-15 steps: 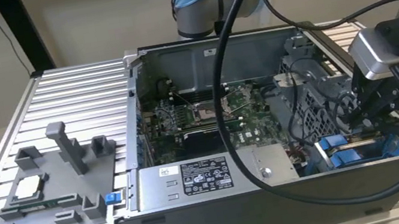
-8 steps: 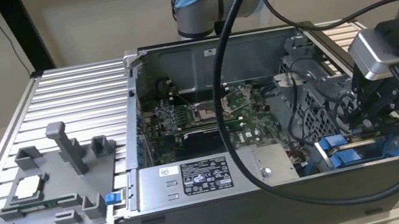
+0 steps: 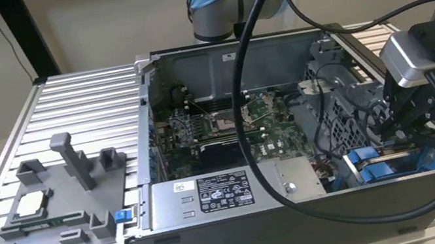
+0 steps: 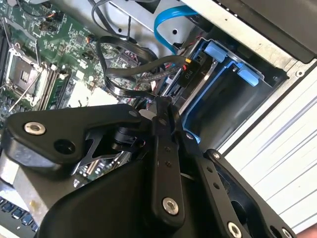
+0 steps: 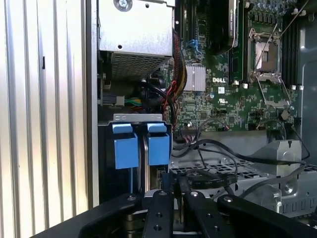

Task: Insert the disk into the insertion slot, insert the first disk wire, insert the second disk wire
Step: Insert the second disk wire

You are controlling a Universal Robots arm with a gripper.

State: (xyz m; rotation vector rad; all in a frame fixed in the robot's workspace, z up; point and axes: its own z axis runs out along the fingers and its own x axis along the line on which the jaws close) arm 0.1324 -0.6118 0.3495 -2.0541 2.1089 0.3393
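Ribbed aluminium table (image 3: 72,96) is carrying an open computer case (image 3: 219,238), and you are looking at one arm (image 3: 220,2) rising behind it against a plain beige wall. On the exterior view's left, one grey fixture tray (image 3: 48,217) is lying flat on the table, well apart from the work.

Your gripper (image 3: 429,119) is hanging over the case corner on the exterior view's right, just above the slot (image 3: 389,166). Its two fingers (image 5: 161,215) are standing close together in both wrist views, with only a narrow gap between them, and they are pinching the black connector (image 4: 161,106) of a wire at their tips.

The disk (image 5: 146,166) is sitting in the slot, directly beneath the fingers; in the first wrist view you are seeing its thin metal edge standing upright between two blue carrier tabs (image 5: 125,148). The second wrist view is showing the blue frame (image 4: 218,79) of the slot just beyond the fingertips, with one light blue cable (image 4: 163,29) curving above it.

One silver power-supply box (image 3: 225,193) is lying beside the slot, toward the exterior view's left. One motherboard (image 3: 227,127) is covering the case floor, and several black cables (image 4: 124,64) are looping between it and the slot; you cannot count them exactly.
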